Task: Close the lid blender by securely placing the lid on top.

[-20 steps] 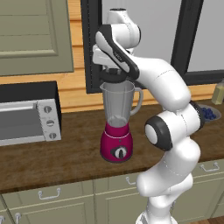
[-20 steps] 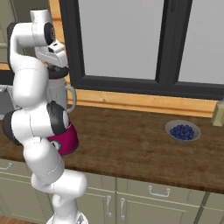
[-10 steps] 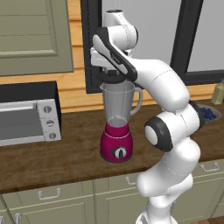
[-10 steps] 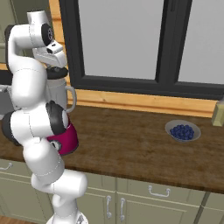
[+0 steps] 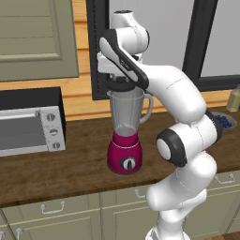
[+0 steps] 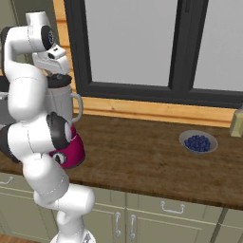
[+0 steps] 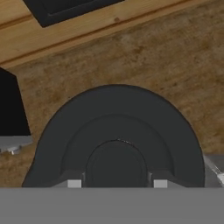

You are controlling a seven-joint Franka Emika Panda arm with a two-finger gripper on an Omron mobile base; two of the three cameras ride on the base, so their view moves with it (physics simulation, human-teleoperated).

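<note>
The pincer [image 7: 117,183] grips the lid's [image 7: 116,131] knob over the blender [image 5: 125,129]; it should press straight down, keeping the lid level.

Blender [image 5: 125,136]: magenta rounded base, black dial with a pale mark, jar clear greyish. Lid [image 7: 116,140]: black to dark grey, matte, with concentric raised rings; it also reads black at the jar rim in the left base view [image 5: 123,86]. Pincer [image 7: 117,183]: dark finger tips with pale grey pads. Counter [image 6: 142,156]: dark brown wood grain, mottled. Wall strip behind: light orange-tan wood. Window frame [image 6: 175,47]: black; panes pale grey. Toaster oven [image 5: 29,122]: silver front, black top, grey knobs. Bowl [image 6: 198,142]: grey, berries deep blue. Cabinets [image 5: 70,211]: olive-beige, silver handles.
</note>
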